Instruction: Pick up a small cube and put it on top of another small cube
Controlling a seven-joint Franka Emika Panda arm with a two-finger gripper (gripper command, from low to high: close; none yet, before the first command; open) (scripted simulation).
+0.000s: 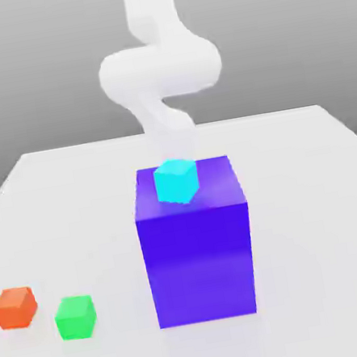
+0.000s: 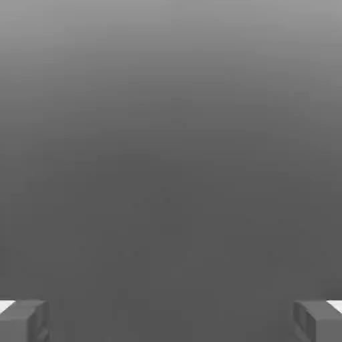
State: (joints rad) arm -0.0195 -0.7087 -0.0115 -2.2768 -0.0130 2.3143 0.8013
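with its gripper (image 2: pixel 171 320) spread wide on nothing, the arm (image 1: pixel 160 70) has yet to seek a cube; the green cube (image 1: pixel 75 317) waits beside the orange cube (image 1: pixel 15 308), left of the blue-violet block (image 1: pixel 201 268) in the exterior view.

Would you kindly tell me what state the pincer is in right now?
Pincer: open, its fingers spread wide, holding nothing.
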